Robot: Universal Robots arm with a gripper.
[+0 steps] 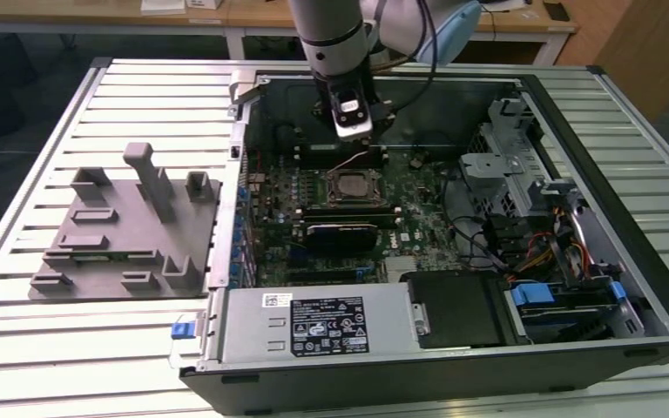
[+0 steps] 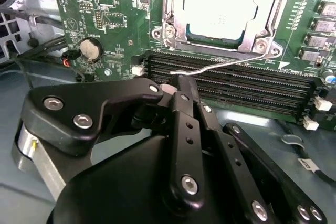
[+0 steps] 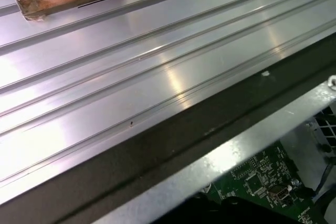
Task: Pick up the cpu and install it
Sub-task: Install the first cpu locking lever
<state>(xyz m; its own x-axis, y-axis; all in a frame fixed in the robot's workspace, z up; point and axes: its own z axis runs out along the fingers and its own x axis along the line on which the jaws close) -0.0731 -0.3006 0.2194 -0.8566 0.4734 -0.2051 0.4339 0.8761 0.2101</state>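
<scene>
Looking down past my gripper (image 2: 181,85) in the second wrist view, I see the fingers (image 2: 189,129) pressed together with nothing between them, clenched and empty. Just beyond the tips runs a thin wire lever (image 2: 226,64), though I can't tell if they touch it. Past that sits the cpu (image 2: 220,3), its silvery top lying flat inside the socket frame (image 2: 168,11), so I judge the placing done. The frame's plate looks to lie around the chip, but whether the lever is latched I can't say; locking may be what's left. In the exterior view the gripper (image 1: 354,131) hangs inside the open case (image 1: 613,96), just on the far side of the socket (image 1: 352,185). On the exterior view's left, the grey tray (image 1: 125,231) sits close beside the case on the table (image 1: 56,348).
</scene>
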